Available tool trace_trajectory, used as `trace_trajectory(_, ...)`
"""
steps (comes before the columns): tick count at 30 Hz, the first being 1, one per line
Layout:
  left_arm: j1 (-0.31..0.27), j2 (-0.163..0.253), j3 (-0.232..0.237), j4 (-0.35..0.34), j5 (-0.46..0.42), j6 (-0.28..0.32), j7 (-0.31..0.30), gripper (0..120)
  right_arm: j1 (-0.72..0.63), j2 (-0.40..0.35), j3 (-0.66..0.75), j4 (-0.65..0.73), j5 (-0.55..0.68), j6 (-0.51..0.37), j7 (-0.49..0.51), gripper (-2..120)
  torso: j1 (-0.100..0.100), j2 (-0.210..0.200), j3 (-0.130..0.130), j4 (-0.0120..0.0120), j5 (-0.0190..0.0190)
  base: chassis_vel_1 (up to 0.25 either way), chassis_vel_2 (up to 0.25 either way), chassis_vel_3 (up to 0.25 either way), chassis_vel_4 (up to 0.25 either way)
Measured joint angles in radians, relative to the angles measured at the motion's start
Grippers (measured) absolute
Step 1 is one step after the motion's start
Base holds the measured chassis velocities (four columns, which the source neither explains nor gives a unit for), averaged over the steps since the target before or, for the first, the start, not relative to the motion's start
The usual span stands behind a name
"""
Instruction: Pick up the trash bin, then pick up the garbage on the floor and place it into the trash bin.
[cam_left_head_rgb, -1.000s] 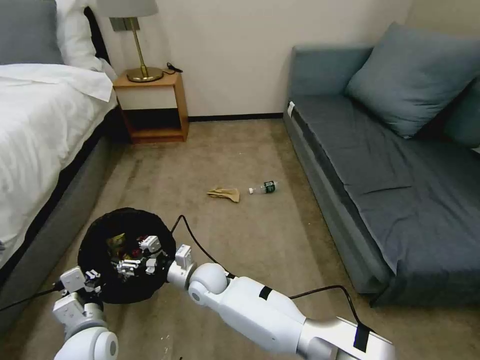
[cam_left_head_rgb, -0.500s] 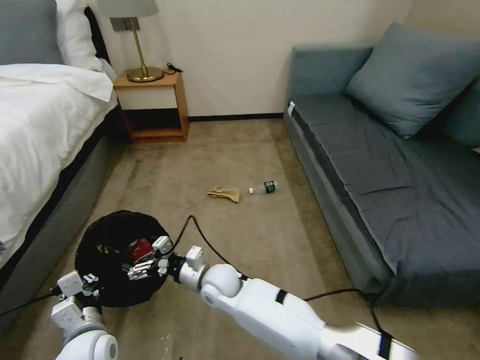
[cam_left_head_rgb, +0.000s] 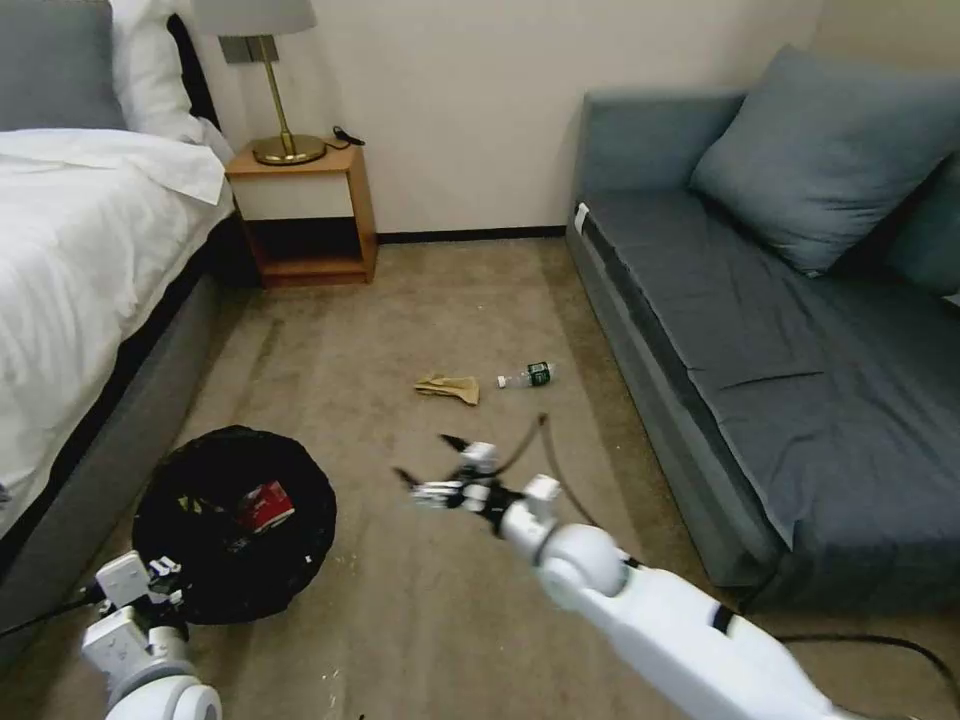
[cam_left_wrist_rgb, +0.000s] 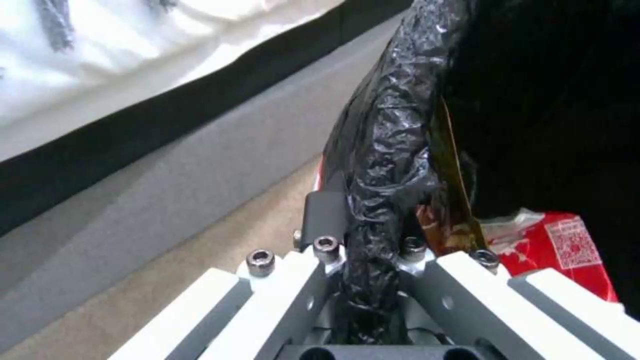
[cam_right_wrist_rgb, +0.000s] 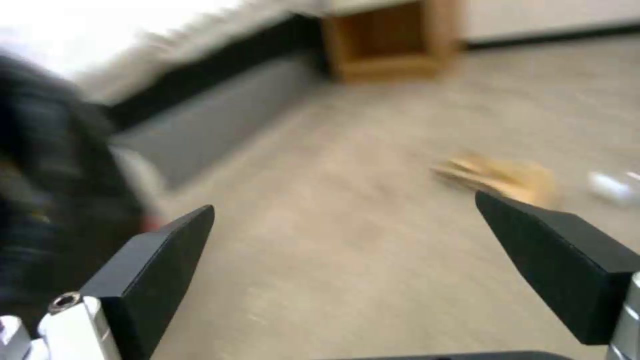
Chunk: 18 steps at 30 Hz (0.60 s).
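The trash bin (cam_left_head_rgb: 200, 585), lined with a crinkly black bag, hangs at the lower left, and my left gripper (cam_left_head_rgb: 165, 575) is shut on its near rim (cam_left_wrist_rgb: 387, 150). Inside it lie a red-and-white wrapper (cam_left_head_rgb: 265, 503) (cam_left_wrist_rgb: 573, 250) and a gold-brown wrapper (cam_left_wrist_rgb: 453, 200). My right gripper (cam_left_head_rgb: 430, 472) (cam_right_wrist_rgb: 343, 205) is open and empty above the carpet, right of the bin. Beyond it on the floor lie the tan crumpled paper (cam_left_head_rgb: 448, 388) (cam_right_wrist_rgb: 500, 175) and a small clear bottle (cam_left_head_rgb: 528, 376) (cam_right_wrist_rgb: 610, 187) with a green label.
A bed (cam_left_head_rgb: 80, 260) runs along the left, close to the bin. A wooden nightstand (cam_left_head_rgb: 305, 215) with a lamp stands at the far wall. A grey-blue sofa (cam_left_head_rgb: 780, 340) lines the right side. Open carpet lies between them.
My right gripper has come out of the bin and swung right over the carpet, leaving the red-and-white wrapper inside. The bin and left gripper have shifted slightly down and left.
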Motion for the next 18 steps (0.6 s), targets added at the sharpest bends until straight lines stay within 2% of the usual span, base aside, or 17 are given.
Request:
trace_trajectory(3, 0.008, 0.002, -0.003, 0.000, 0.011, -0.007, -0.001, 1, -0.033, 0.012, 0.062, -0.073, -0.019, -0.002, 0.024, 100, 0.000, 0.000, 0.000, 0.0002, 0.0000, 0.000, 0.000, 0.000, 0.000)
trace_trajectory(8, 0.006, 0.010, -0.006, 0.004, 0.016, -0.010, -0.002, 1, -0.045, 0.022, 0.089, -0.119, -0.026, 0.000, 0.023, 100, 0.000, 0.000, 0.000, 0.0002, -0.0003, 0.000, 0.000, 0.000, 0.000)
trace_trajectory(12, 0.002, 0.036, -0.008, 0.015, 0.019, -0.015, 0.000, 1, -0.058, 0.053, 0.112, -0.183, -0.076, 0.001, 0.021, 100, 0.000, 0.000, 0.000, 0.0004, -0.0004, 0.000, 0.000, 0.000, 0.000)
trace_trajectory(18, 0.002, 0.076, -0.007, 0.031, 0.020, -0.035, 0.010, 1, -0.110, 0.087, 0.148, -0.171, -0.164, -0.049, 0.068, 100, 0.000, 0.000, 0.000, 0.0003, -0.0005, 0.000, 0.000, 0.000, 0.000)
